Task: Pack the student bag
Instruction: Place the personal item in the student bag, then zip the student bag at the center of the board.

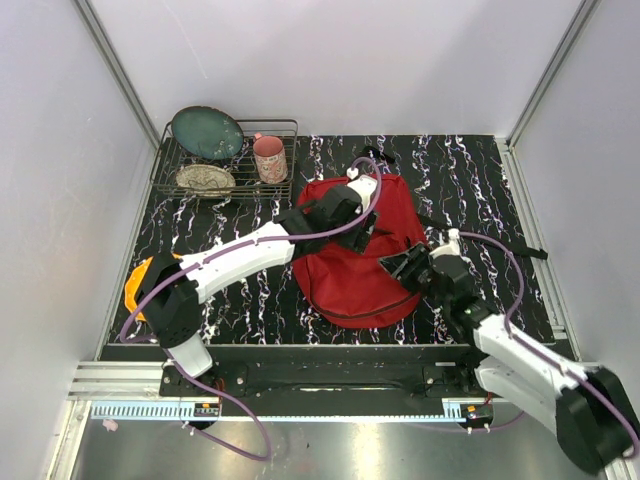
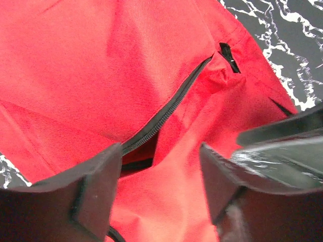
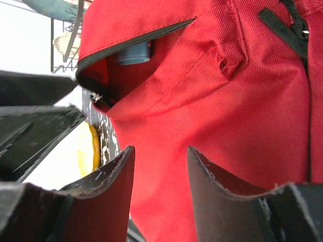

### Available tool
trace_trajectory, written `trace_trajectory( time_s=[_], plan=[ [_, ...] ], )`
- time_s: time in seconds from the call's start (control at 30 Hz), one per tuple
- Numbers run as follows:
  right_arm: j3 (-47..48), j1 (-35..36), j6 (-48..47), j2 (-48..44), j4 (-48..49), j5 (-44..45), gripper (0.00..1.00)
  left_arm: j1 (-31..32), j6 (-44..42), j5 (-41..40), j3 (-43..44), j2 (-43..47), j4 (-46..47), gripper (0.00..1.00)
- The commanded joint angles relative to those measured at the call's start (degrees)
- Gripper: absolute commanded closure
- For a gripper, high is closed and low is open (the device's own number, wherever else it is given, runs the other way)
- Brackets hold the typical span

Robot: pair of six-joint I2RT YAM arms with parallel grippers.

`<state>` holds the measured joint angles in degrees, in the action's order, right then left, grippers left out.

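Student bag (image 1: 350, 280), zipper (image 2: 171, 106) ajar, perhaps something blue (image 3: 132, 54) inside, left hand (image 2: 161, 156) and right hand (image 3: 160, 156) released.

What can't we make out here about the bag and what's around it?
- Right wrist view: blue object inside the student bag; the fabric hides all but one end.
- Left wrist view: the interior behind the zipper is too dark.
- Top view: orange object at the left, partly behind the left arm; unidentifiable.
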<state>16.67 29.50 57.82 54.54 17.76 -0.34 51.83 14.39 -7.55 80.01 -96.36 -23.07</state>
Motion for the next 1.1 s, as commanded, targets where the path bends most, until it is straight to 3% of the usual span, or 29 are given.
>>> trace_trajectory(
  time_s=[0.0, 0.1, 0.2, 0.3, 0.5, 0.63, 0.73, 0.9, 1.07],
  plan=[
    [0.64, -0.14, -3.06, -13.74, -17.12, 2.88, 0.49, -0.59, 1.34, -1.67, -1.60, 4.94, 1.36, 0.24],
    [4.93, -0.05, -6.57, -20.43, -23.37, 6.05, 0.50, -1.90, 3.09, -6.15, -5.03, 9.76, 2.32, 0.01],
    [12.56, -0.05, -12.19, -18.52, -25.84, 5.79, 0.50, -6.89, 6.60, -5.12, -10.73, 15.73, 5.04, 0.01],
    [21.43, -0.05, -16.94, -10.53, -27.77, 3.42, 0.49, -12.96, 10.21, -1.51, -18.81, 21.37, 9.08, 0.01],
    [35.07, -0.05, -20.91, 7.22, -25.23, -4.31, 0.51, -20.98, 17.59, 12.63, -34.64, 25.96, 22.00, 0.01],
    [39.75, -0.05, -20.03, 18.63, -21.45, -8.62, 0.52, -21.16, 19.70, 18.61, -36.94, 23.94, 26.32, 0.01],
    [43.80, -0.05, -19.68, 26.54, -24.96, -10.82, 0.55, -21.16, 20.41, 20.90, -37.46, 22.44, 28.16, 0.01],
    [40.99, 0.12, -19.85, 30.88, -27.15, -6.97, 0.63, -21.33, 20.94, 20.65, -39.57, 23.32, 29.31, 0.01],
    [41.52, 1.00, -25.55, 30.10, -30.51, -4.67, 0.62, -21.25, 21.73, 19.60, -43.17, 25.25, 30.01, 0.01]
  ],
)
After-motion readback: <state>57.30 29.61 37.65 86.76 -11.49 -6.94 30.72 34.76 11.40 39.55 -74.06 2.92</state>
